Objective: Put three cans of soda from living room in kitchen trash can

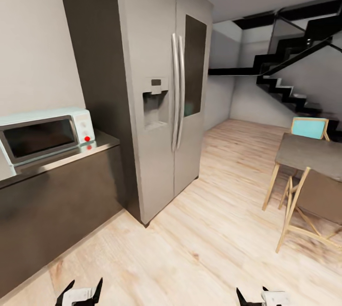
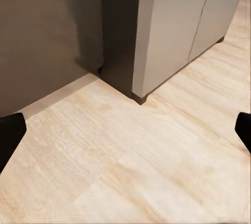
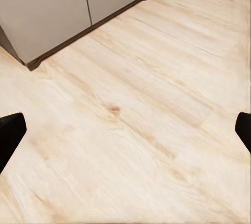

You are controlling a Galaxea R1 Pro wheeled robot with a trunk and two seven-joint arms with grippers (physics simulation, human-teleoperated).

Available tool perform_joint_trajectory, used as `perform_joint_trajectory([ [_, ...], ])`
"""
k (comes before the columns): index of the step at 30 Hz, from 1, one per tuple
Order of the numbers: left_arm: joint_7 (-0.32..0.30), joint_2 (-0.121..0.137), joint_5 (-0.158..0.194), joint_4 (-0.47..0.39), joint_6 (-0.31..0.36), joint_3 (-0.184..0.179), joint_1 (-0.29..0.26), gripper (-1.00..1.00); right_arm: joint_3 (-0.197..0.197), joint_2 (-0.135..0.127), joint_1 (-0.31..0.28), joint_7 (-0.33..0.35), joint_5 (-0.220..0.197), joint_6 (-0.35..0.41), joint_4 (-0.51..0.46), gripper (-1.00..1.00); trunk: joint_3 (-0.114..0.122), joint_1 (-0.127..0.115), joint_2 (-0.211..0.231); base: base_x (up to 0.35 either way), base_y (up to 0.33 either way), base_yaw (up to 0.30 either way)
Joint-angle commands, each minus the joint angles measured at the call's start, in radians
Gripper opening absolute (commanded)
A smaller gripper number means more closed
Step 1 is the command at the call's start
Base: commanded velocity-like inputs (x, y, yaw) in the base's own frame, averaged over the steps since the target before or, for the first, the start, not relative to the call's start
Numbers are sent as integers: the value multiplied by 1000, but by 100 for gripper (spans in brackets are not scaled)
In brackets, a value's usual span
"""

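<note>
Left gripper (image 2: 125, 132) and right gripper (image 3: 125, 132) spread apart, empty, low over wood floor (image 1: 213, 244). Kitchen ahead: microwave (image 1: 45, 134) on worktop (image 1: 102, 140), fridge (image 1: 166, 101) beside; head view adds table (image 1: 308, 151), stairs (image 1: 289, 73).

Brushed-steel fridge (image 1: 161, 106); pale matt wood floor (image 1: 213, 230)

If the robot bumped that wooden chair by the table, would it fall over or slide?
The chair would probably slide rather than tip: its thin legs are splayed wide on the smooth wood floor. It looks light for its size, with a slim frame. A push up high on its back might still rock it.
</note>
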Motion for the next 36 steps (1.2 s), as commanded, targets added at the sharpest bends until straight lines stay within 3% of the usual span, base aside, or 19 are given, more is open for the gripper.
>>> perform_joint_trajectory([
  [1,0,0,-7,0,0,1,0,100,0,0,0,0,0,0,0,100,0,0,0,0,-286,-248],
  [10,1,-2,-30,0,0,5,0,100,0,0,0,0,1,0,0,100,0,0,0,0,-287,-248],
  [36,1,-2,-34,0,0,2,0,100,0,-2,0,0,2,0,0,100,0,0,0,0,-287,-249],
])
